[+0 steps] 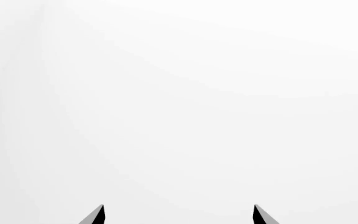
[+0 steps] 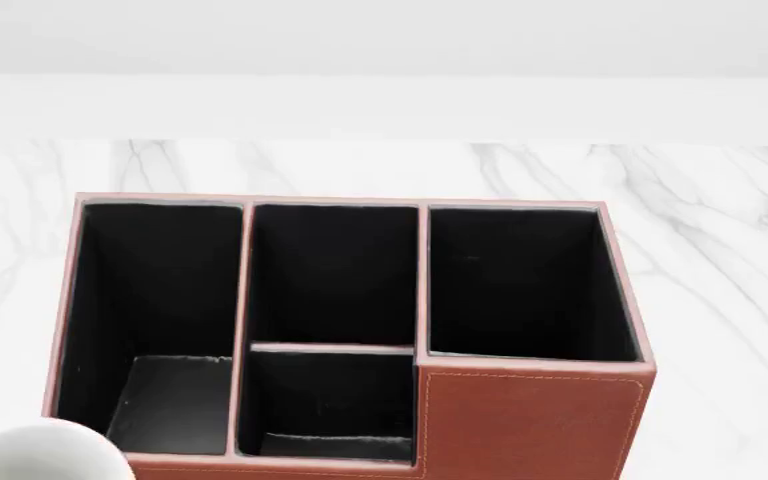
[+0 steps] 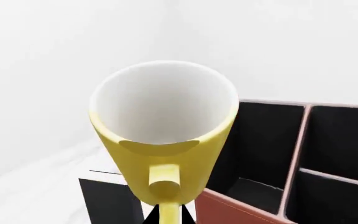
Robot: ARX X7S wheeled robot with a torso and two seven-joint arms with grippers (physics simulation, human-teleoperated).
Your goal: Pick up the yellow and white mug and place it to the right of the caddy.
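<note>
Yellow and white mug [image 3: 166, 102] upright, mouth up and empty, filling the middle of the right wrist view, with the yellow handle [image 3: 164, 186] turned toward that camera. In the head view only a piece of its white rim [image 2: 37, 452] visible, at the bottom left corner, in front of the left front corner of the caddy [image 2: 531, 425]. Judged as lifted off the desk [image 2: 718, 260], being seen from the wrist above the reddish caddy wall [image 3: 235, 207] and above a small black slab [image 3: 107, 200] behind it; underside of the mug hidden, so not possible to confirm. Step in hand, by this judgement: the carrying, after the pick and before the placing. Right pincer [image 3: 166, 217] narrow, apparently closed on the handle, with only two dark tips showing at either side of the yellow loop and the rest out of view. Left pincer [image 1: 179, 215] wide, its two tips well apart, nothing between them, touching nothing, facing a blank white background. Next move, probably: to bring the mug across to the other side of the caddy, high enough not to strike the wall or dip into a black compartment, and level. Then to lower it onto the bare marble at the right of the box, near it but apart, and only after that to release the handle. Free desk visible on that side in the head view.
</note>
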